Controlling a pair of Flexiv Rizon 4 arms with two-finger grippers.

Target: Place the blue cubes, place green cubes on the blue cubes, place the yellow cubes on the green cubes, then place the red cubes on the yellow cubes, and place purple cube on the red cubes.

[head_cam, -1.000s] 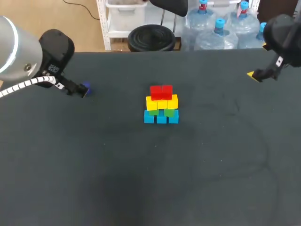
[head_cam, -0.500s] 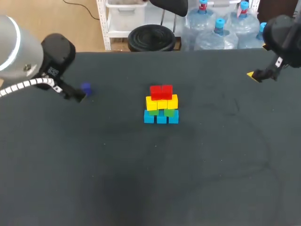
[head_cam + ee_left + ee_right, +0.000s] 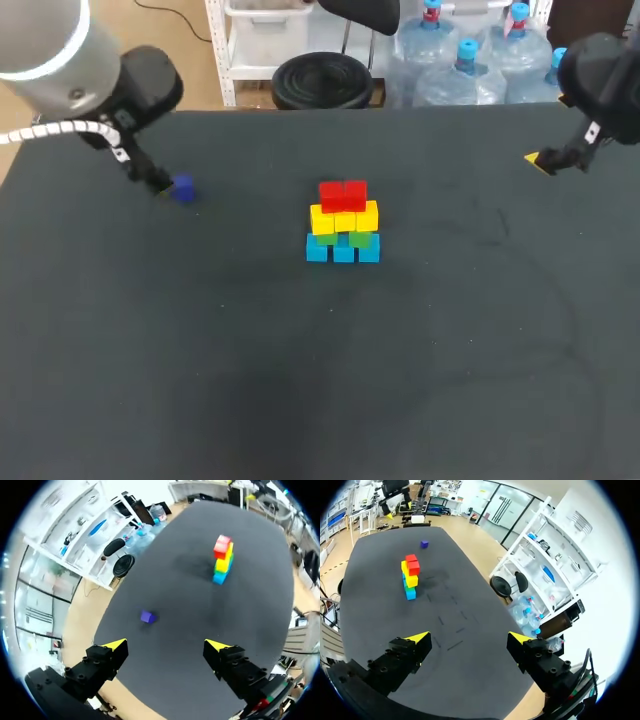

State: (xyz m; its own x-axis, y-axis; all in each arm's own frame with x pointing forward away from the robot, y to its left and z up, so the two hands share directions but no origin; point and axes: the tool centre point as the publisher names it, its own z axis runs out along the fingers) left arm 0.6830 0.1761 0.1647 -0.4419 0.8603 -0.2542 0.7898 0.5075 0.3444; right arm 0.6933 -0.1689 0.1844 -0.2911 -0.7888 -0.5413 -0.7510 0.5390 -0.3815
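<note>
Here, the dark matte table [image 3: 450, 350] carries a small tower of coloured wooden cubes near its middle. A row of blue cubes [image 3: 343, 251] sits on the tabletop, green cubes [image 3: 361, 239] lie on them, yellow cubes [image 3: 344, 218] rest on the green layer, and red cubes [image 3: 343, 195] top the pile. The small purple cube [image 3: 182, 188] is not on the tower. It lies alone on the table, well apart from the stack, toward the left arm's side.

The left gripper [image 3: 165, 645] has its yellow-tipped fingers spread wide with nothing between them. In the left wrist view, the purple cube [image 3: 147, 616] lies ahead of the fingers, nearer the line of one finger than the other and apart from both. The tower stands farther ahead, its red [image 3: 222, 545], yellow [image 3: 224, 560], green [image 3: 221, 570] and blue [image 3: 219, 578] layers all visible. From the head view, this gripper's dark fingers end just beside the purple cube.

The right gripper [image 3: 469, 638] is also spread and holds nothing. It hangs near the table's far right corner, well apart from the tower. In its wrist view the stack [image 3: 410, 579] is far ahead, with the purple cube [image 3: 424, 544] beyond it.
</note>
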